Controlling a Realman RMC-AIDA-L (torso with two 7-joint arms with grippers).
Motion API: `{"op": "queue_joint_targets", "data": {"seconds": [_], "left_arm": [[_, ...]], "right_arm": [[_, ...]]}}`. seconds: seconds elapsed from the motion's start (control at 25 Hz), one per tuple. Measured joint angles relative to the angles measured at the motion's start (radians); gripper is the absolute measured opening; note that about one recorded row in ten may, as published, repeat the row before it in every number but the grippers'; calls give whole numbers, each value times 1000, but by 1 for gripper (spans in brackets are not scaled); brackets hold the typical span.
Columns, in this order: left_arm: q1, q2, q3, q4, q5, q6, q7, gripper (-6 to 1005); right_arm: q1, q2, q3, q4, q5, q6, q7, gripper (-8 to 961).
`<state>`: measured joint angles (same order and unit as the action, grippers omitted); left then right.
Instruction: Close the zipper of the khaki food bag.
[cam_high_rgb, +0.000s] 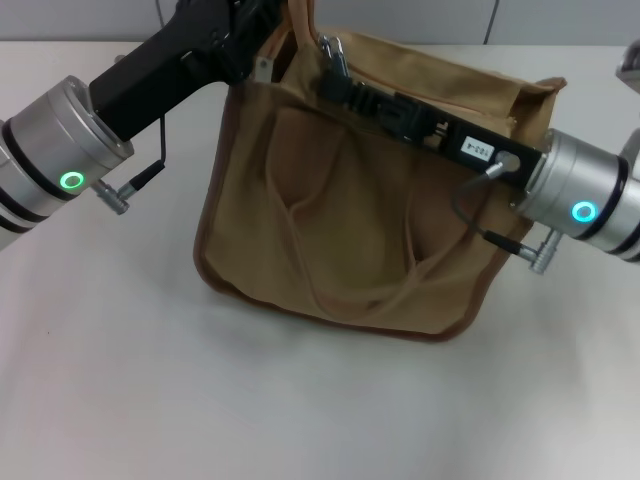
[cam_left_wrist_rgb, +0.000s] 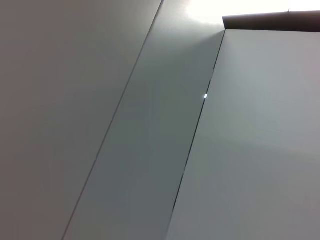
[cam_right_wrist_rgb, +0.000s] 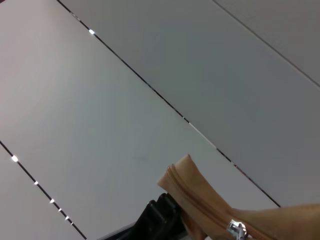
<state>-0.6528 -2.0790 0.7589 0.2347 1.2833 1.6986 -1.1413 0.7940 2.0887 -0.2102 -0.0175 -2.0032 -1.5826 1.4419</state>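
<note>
Right gripper fingers: reach along bag top near far-left corner, tips close together at zipper line; pinching pull or only fabric, cannot tell. Pull tab shows in right wrist view, beside dark finger.
Left gripper: at bag's far-left top corner by handle; finger state hidden.
Bag: upright, slumped, mid tabletop.
Risks, judged: soft canvas bunching under pull, slider jamming; weak corner hold letting bag drag or tip; tab slipping from fingers; handle snagging on arm.
</note>
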Motion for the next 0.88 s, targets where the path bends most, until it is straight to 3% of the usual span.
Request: {"op": "queue_joint_targets", "data": {"seconds": [0.68,0.88], "left_arm": [[84,7,-54,32,1,-36,0,52],[105,8,-92,36,1,-42,0,53]], "right_arm": [[-126,-6,-9,-25,-2,-59,-40,1],[-196,-6,0,-63,1,-81,-38,0]]}}
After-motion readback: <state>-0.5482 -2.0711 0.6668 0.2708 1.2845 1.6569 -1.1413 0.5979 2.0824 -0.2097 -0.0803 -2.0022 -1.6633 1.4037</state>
